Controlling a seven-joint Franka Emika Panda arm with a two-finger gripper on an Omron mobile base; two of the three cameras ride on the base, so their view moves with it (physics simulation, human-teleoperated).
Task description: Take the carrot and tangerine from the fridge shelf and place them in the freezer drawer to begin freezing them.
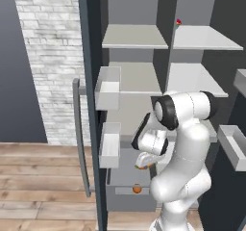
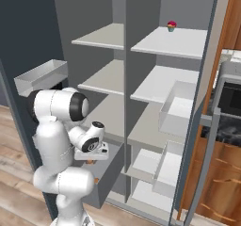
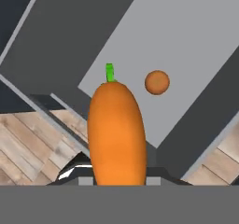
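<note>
You are holding the carrot (image 3: 116,132) pinched in the gripper (image 3: 116,178) above the freezer drawer (image 3: 196,55) — release it beside the tangerine (image 3: 157,82), not on it.

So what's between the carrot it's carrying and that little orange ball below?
Nothing. In the hand view, the carrot, clamped in the fingers, hangs over the freezer drawer, and the tangerine rests on its grey floor with bare floor between them.

A small red-topped cupcake (image 2: 171,26) sits on the fridge's top right board.
</note>
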